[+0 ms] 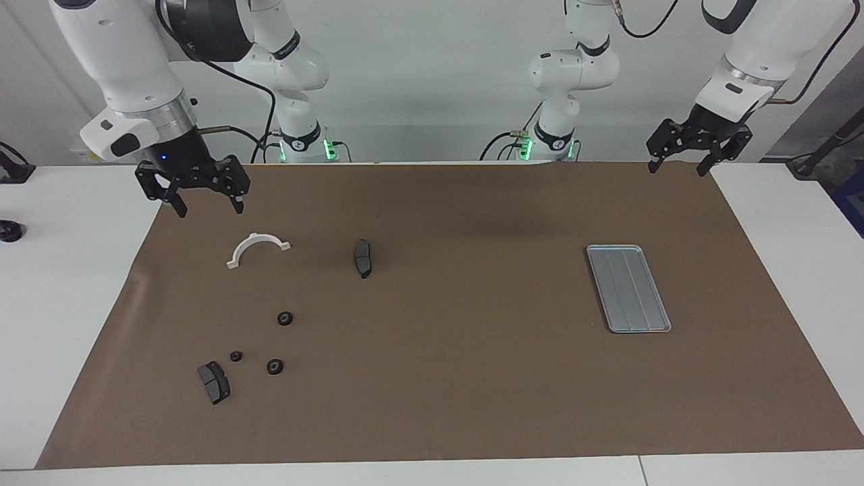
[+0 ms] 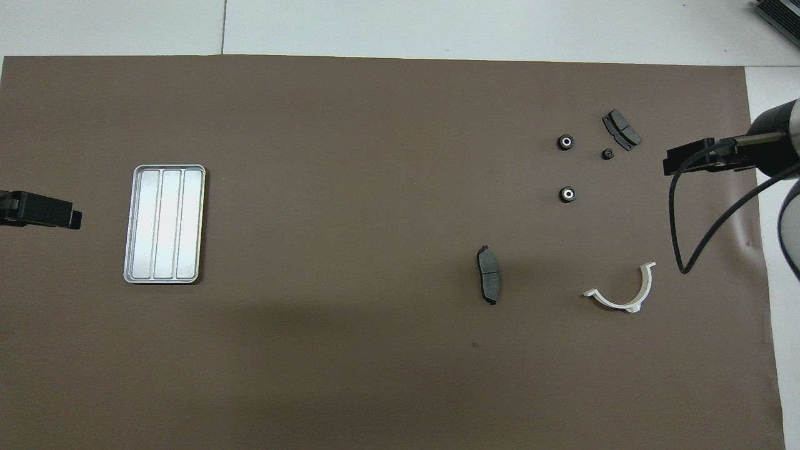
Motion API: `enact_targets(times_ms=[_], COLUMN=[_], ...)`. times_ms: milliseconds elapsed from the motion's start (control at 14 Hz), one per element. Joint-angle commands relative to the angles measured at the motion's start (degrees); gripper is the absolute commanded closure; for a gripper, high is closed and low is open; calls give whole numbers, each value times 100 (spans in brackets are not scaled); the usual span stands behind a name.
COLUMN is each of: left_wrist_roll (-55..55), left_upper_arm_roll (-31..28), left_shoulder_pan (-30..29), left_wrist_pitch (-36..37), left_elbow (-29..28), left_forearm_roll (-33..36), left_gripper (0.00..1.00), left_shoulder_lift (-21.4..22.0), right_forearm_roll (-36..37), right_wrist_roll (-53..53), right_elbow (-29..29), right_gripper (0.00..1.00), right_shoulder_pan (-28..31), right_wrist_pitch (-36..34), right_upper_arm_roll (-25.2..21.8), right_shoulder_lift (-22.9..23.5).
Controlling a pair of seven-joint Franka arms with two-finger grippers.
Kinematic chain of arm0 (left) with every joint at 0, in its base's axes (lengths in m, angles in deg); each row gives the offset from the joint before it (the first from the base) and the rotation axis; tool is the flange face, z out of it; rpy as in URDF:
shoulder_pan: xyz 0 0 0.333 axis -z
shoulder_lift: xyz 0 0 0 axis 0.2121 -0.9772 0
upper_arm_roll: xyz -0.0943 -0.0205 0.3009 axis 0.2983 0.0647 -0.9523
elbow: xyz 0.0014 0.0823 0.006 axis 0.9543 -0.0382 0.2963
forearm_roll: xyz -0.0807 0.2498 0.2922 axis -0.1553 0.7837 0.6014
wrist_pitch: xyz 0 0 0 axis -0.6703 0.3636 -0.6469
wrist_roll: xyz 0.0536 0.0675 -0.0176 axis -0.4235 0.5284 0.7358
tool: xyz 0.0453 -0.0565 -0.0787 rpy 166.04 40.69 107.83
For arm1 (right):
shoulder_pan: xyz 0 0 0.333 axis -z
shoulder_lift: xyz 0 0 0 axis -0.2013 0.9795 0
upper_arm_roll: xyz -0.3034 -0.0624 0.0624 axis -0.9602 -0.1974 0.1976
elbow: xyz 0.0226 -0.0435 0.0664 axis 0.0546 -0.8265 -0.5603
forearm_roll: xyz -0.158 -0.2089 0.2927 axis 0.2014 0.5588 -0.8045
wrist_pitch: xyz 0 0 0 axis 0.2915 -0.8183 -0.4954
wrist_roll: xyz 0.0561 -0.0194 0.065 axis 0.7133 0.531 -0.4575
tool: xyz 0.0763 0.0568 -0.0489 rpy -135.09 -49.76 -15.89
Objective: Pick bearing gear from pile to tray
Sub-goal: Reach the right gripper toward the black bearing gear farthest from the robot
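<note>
Three small black round gears lie on the brown mat toward the right arm's end: one [image 1: 285, 318] [image 2: 567, 194], another [image 1: 274, 366] [image 2: 566, 142] and a smaller one [image 1: 235, 356] [image 2: 607, 153]. The silver ridged tray [image 1: 628, 288] [image 2: 164, 223] lies empty toward the left arm's end. My right gripper [image 1: 208, 206] [image 2: 687, 159] is open and empty, raised over the mat's edge near the gears. My left gripper [image 1: 677, 167] [image 2: 56, 212] is open and empty, waiting raised over the mat's edge beside the tray.
One dark grey brake pad [image 1: 214, 382] [image 2: 621, 130] lies beside the smaller gear. Another brake pad [image 1: 363, 258] [image 2: 489, 282] lies nearer to the robots, toward the mat's middle. The brown mat [image 1: 472, 378] covers most of the white table.
</note>
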Motion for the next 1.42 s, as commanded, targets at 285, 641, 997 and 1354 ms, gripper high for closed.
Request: enact_targets(times_ms=[285,641,997,1354], left_wrist_roll=[-14,-14,-14,-14], left_upper_arm_roll=[33,33,33,33], left_shoulder_pan=[-42,-42,-42,-42], left_wrist_pitch=[90,90,90,90], left_elbow=[-12,-12,-12,-12], left_forearm_roll=[94,94,94,94], left_gripper=[0,0,0,0], left_shoulder_lift=[33,33,33,33], right_forearm_roll=[-77,431,782,1451], right_wrist_roll=[62,62,237,1158], right_elbow=[-752,-744,-726,-700], right_gripper=[0,0,0,0], right_shoulder_pan=[-84,-93,-102,-383], right_wrist_pitch=[1079,1940,3056,3514], right_upper_arm_roll=[27,27,26,26], right_shoulder_lift=[140,1036,1889,2530])
